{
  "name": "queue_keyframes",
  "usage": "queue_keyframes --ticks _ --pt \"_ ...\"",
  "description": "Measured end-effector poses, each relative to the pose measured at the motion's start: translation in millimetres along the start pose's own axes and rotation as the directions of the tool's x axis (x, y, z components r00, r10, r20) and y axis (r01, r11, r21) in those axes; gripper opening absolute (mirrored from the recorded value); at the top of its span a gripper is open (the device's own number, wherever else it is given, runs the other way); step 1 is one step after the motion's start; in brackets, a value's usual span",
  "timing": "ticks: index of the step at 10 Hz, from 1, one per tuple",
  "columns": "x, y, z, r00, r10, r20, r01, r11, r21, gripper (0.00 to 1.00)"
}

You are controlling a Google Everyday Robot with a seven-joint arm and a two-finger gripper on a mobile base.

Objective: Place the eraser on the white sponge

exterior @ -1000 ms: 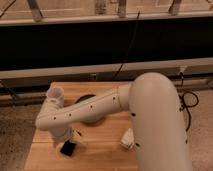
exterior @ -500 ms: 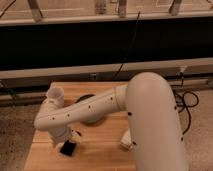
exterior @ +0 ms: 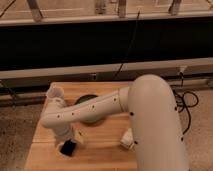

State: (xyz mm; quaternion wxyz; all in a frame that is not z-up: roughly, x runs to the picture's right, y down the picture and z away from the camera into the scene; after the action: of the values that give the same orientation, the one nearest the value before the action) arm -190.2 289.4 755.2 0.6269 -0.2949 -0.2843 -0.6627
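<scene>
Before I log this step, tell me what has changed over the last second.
Very little has changed. The arm swayed slightly left and back. The gripper remains low at the eraser, near the front left of the table. It has not taken hold yet. The eraser, white sponge, cup and green bowl stayed where they were.

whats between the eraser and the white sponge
In the camera view, only bare wooden table lies between the eraser and the white sponge. The gripper is right at the eraser, just above it.
</scene>
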Motion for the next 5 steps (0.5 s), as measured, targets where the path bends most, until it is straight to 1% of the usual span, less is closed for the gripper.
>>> queue_keyframes --ticks 1,2,4,5 --pt "1 1 2 1.000 0.003 0.008 -0.003 1.000 0.003 0.69" --pt "3 2 6 1.000 0.007 0.022 -0.007 1.000 0.003 0.57" --pt "4 5 12 0.999 0.014 0.040 -0.014 1.000 -0.012 0.39" --pt "5 6 15 0.999 0.019 0.048 -0.018 1.000 -0.020 0.28"
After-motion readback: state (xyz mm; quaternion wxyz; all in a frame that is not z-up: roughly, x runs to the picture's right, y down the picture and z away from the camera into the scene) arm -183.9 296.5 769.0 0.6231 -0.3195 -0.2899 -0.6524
